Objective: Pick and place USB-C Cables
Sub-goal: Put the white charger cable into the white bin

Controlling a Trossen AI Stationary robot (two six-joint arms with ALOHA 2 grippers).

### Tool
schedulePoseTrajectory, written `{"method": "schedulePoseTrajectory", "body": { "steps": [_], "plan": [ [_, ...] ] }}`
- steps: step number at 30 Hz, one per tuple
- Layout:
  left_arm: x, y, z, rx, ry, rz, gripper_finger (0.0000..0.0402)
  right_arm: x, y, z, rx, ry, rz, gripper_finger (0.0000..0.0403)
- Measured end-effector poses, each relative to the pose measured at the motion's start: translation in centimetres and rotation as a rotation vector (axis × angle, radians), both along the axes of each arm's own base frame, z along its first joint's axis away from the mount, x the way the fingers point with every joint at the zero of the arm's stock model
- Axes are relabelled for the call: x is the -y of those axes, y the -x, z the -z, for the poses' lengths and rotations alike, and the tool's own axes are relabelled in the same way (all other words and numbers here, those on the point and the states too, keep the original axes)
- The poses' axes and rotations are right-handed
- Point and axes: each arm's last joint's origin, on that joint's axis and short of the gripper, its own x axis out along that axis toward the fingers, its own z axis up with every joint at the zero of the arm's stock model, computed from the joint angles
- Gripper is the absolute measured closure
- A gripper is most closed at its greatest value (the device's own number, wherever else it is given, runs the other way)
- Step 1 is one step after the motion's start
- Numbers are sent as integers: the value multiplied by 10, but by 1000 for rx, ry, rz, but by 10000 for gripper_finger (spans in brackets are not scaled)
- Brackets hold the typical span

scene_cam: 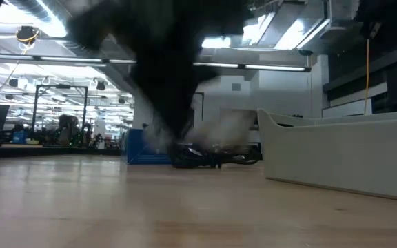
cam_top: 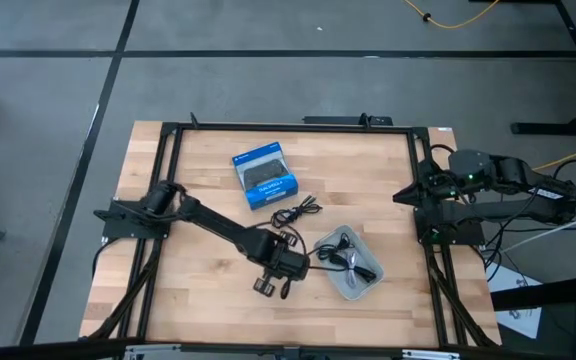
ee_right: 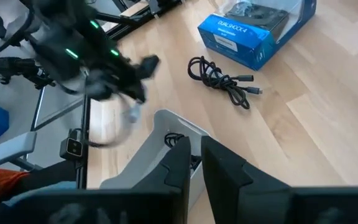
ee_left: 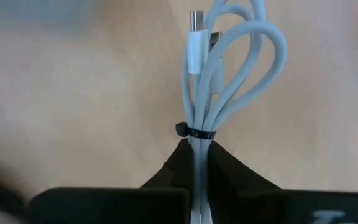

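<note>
My left gripper [ee_left: 194,149] hovers over the table's middle [cam_top: 271,284], just left of the pale grey tray [cam_top: 349,263], and is shut on the whitish USB-C cable [ee_left: 225,68], a bundle bound by a black tie [ee_left: 194,132]. A loosely coiled black cable [cam_top: 296,212] lies flat on the wood between the blue box [cam_top: 265,177] and the tray. More black cable [cam_top: 346,256] lies inside the tray. My right gripper [ee_right: 195,155] waits shut at the table's right edge [cam_top: 438,185], touching nothing. My left gripper pinches the whitish cable's bundled strands [ee_left: 199,163] between its two fingers, just behind the black tie. The fingers lie along the bundle. Its loops and a silver plug [ee_left: 196,37] stick out past the fingertips. In the right wrist view the cable [ee_right: 132,115] appears clear of the table.
The blue box stands toward the far side of the table, with the loose black cable [ee_right: 222,78] just in front of it. The tray's wall [scene_cam: 336,155] rises at the right of the low view. Bare wood stretches to the near and left edges.
</note>
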Motion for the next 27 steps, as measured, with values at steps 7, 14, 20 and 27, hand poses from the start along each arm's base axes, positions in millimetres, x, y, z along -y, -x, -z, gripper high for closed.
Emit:
{"method": "schedulePoseTrajectory", "body": {
  "steps": [7, 14, 20, 27],
  "plan": [
    [0, -7, -75, 204, -141, 4, 390, 0, 1, 2, -28, 0, -1, 358],
    [-16, -47, -113, 570, -156, 84, 390, 0, 2, 3, -34, 0, 0, 358],
    [-38, -83, -83, 656, -27, 209, 390, 0, 2, 4, -49, -2, -1, 358],
    [-40, -91, -58, 603, 17, 215, 390, 0, 3, 5, -63, -9, -3, 358]
  ]
}}
